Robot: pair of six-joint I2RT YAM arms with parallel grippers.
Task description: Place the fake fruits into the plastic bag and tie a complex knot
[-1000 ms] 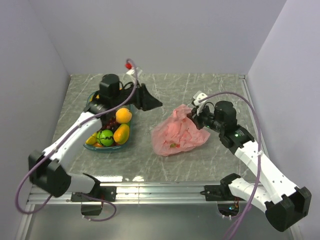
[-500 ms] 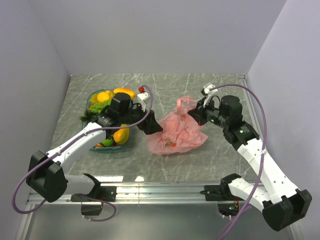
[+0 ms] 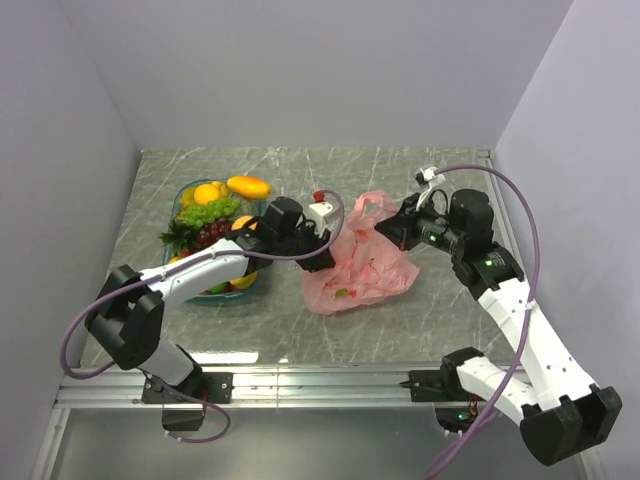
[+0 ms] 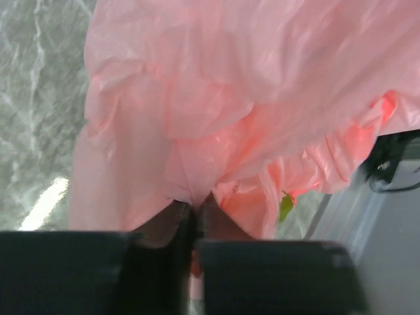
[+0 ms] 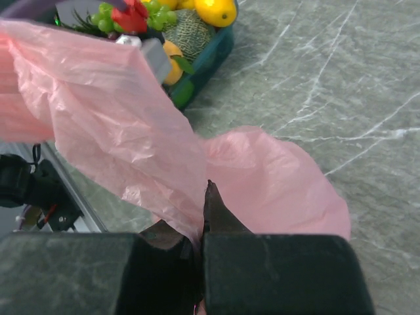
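The pink plastic bag (image 3: 365, 268) lies crumpled mid-table, with a small red and green piece (image 3: 345, 292) showing through its plastic. My left gripper (image 3: 325, 262) is shut on the bag's left edge, and its closed jaws pinch a fold of the pink film (image 4: 230, 98). My right gripper (image 3: 390, 228) is shut on the bag's upper right rim and holds that plastic (image 5: 131, 131) raised. The other fake fruits sit in the teal tray (image 3: 181, 196): a mango (image 3: 248, 186), an orange (image 3: 208, 193), green grapes (image 3: 208, 212) and purple grapes (image 3: 212, 233). I see no knot.
The tray stands left of the bag, right behind my left forearm. Purple cables loop over both arms. Grey walls close off the table at the left, back and right. The metal rail with the arm bases (image 3: 320, 380) runs along the near edge.
My left arm came down from above the gap between tray and bag to the bag's left edge and shut on the plastic. My right gripper stayed shut on the rim and drew it up and back.
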